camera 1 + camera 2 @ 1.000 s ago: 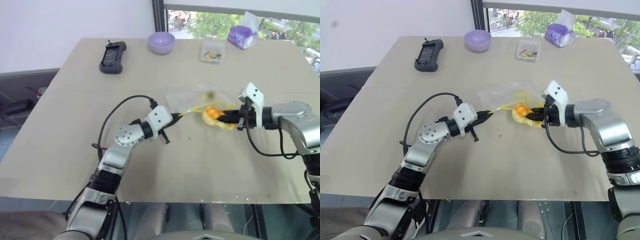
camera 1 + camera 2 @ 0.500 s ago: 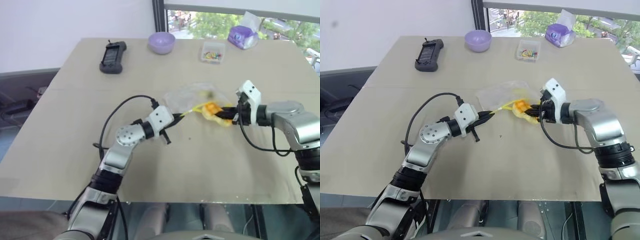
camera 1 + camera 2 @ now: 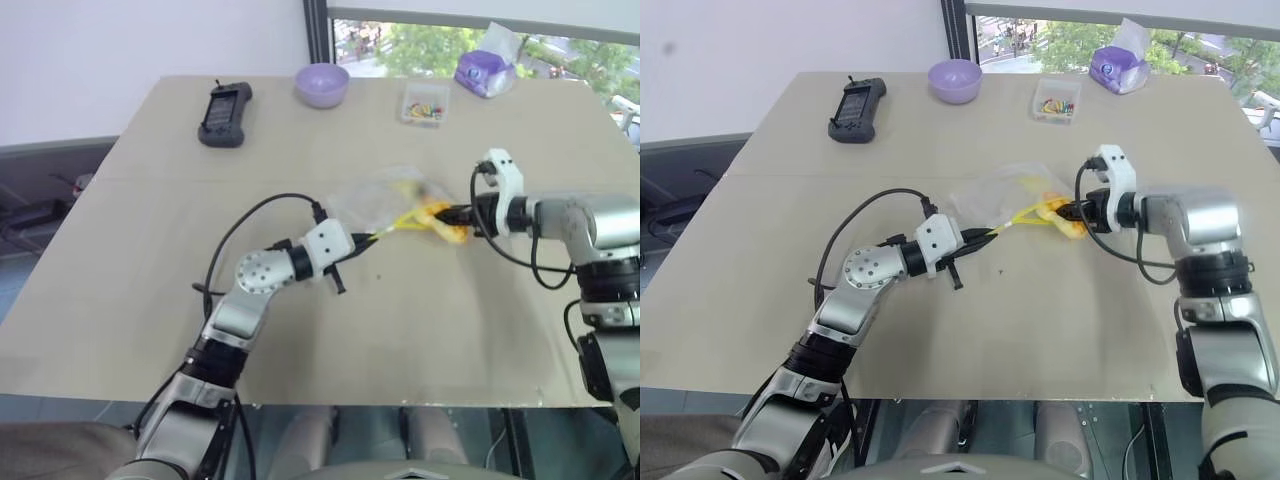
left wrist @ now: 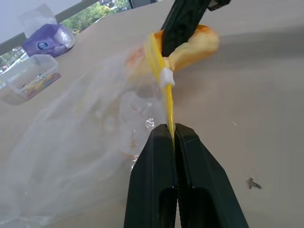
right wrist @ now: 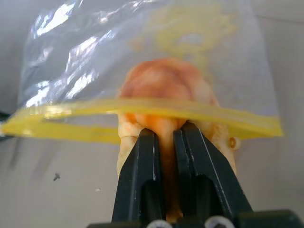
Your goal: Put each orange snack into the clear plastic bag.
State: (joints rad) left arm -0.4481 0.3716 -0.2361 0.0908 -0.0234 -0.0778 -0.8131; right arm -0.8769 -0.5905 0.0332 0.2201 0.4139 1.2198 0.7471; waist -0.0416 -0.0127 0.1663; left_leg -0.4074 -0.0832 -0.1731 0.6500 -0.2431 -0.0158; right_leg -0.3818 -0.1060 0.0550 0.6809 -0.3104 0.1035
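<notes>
Beige bench [image 3: 130, 250] under a window carries a lilac bowl [image 3: 322, 84] and a black handset [image 3: 224, 113] at its far side. Mid-bench, the left gripper [image 4: 172, 135] has its jaws clenched on the clear plastic bag's [image 3: 385, 195] yellow seal strip [image 4: 167, 102]. The right gripper [image 5: 167, 137] grasps the orange snack [image 5: 166, 92], its front half through the bag's mouth.

We see a beige bench [image 3: 120, 290] with four things along its far side, all well beyond both claws. A black handheld controller [image 3: 224, 113] lies flat, far out past the left claw [image 3: 372, 238] and off to its left. A lilac bowl [image 3: 322, 84] stands upright beyond that claw. A small clear box of colourful bits [image 3: 425, 103] and a purple-and-white wrapped packet [image 3: 486, 70] sit beyond the right claw [image 3: 458, 212], near the window.
</notes>
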